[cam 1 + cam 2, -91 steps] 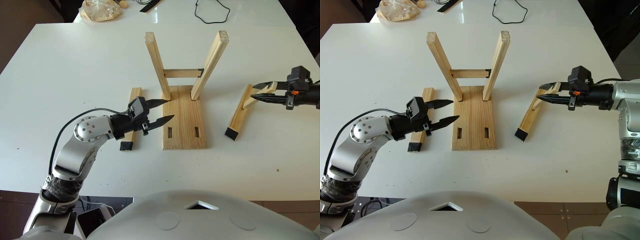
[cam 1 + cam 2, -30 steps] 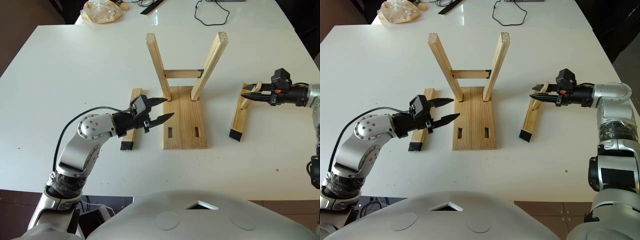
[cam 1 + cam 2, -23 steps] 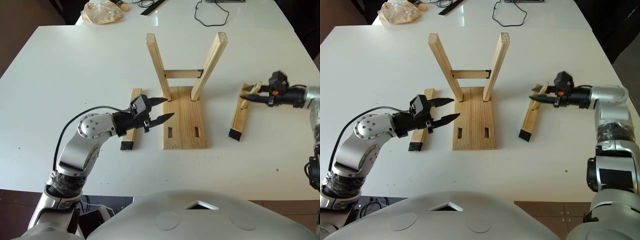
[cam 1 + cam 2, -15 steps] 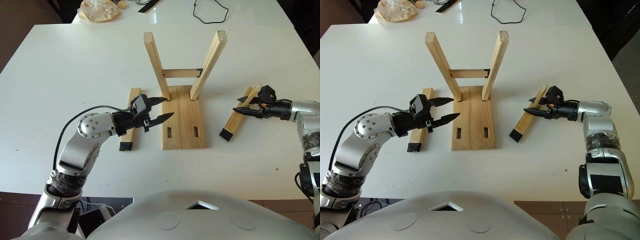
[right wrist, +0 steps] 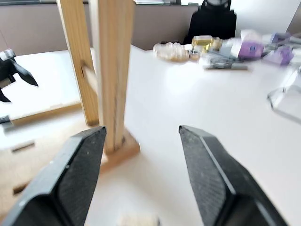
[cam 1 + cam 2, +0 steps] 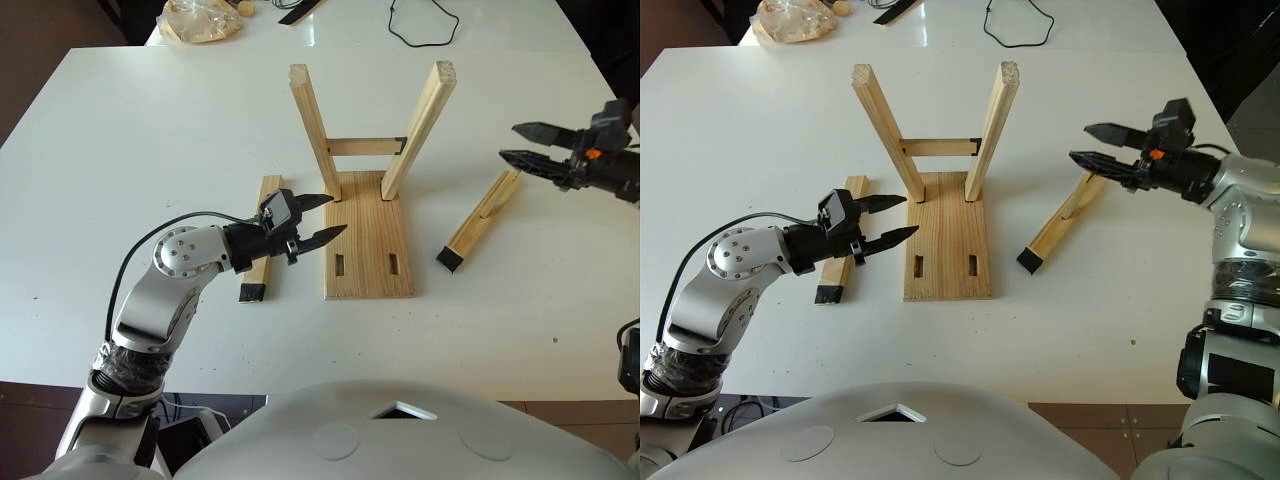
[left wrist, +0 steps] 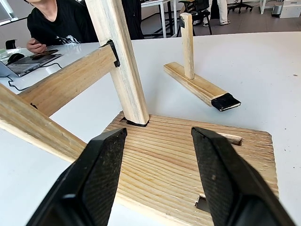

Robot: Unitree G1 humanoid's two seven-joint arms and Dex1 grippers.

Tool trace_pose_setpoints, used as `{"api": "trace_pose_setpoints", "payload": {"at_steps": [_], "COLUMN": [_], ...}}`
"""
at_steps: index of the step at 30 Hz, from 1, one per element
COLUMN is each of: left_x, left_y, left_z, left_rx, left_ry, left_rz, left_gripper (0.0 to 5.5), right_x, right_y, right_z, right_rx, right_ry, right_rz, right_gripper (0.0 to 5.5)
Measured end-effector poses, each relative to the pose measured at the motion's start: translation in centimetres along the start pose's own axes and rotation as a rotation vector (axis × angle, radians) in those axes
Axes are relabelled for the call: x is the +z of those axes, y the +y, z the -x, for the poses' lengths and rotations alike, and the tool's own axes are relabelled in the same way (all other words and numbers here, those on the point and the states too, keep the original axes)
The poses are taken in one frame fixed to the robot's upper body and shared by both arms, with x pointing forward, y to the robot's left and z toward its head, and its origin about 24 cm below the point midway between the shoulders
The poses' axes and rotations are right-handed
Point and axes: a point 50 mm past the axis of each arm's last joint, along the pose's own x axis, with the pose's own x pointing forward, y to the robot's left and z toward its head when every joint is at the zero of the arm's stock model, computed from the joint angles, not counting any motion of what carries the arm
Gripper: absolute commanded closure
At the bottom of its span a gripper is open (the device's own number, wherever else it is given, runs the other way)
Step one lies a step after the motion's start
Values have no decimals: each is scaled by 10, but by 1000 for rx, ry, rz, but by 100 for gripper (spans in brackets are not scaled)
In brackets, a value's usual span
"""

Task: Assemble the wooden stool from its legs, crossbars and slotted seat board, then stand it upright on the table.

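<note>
Hovering near the loose leg (image 6: 480, 218), right gripper (image 6: 507, 141), jaws apart, empty

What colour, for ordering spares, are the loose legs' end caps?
Black end cap, clearest in left wrist view.

A pale, rectangular, slotted wooden seat board (image 6: 375, 240) lies flat at centre. An upright two-legged wooden frame with crossbar (image 6: 365, 146) stands in its twelve-o'clock slots. A black-tipped wooden leg (image 6: 268, 195) lies at nine o'clock, and a second black-tipped leg (image 6: 480, 220) at three.

Both eye views look steeply down over the white table (image 6: 150, 150). Each wrist view sits low and close, facing the upright leg frame (image 7: 117, 61) that all views share.
</note>
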Motion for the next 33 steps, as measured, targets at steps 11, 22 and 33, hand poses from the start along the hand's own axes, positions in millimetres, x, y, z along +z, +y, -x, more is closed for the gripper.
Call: {"api": "trace_pose_setpoints", "payload": {"at_steps": [11, 22, 33], "left_x": [0, -1, -1], "left_y": [0, 1, -1], "left_z": [-2, -3, -2], "left_rx": [3, -4, 0], "left_ry": [2, 5, 6], "left_rz": [-3, -3, -2], "left_gripper": [295, 295, 295], "right_x": [30, -40, 8], "right_y": [8, 12, 25], "right_z": [-43, -50, -48], "right_rx": [-108, -124, -50], "right_ry": [-167, 9, -212], "right_rz": [54, 51, -64], "right_gripper": [266, 266, 266]}}
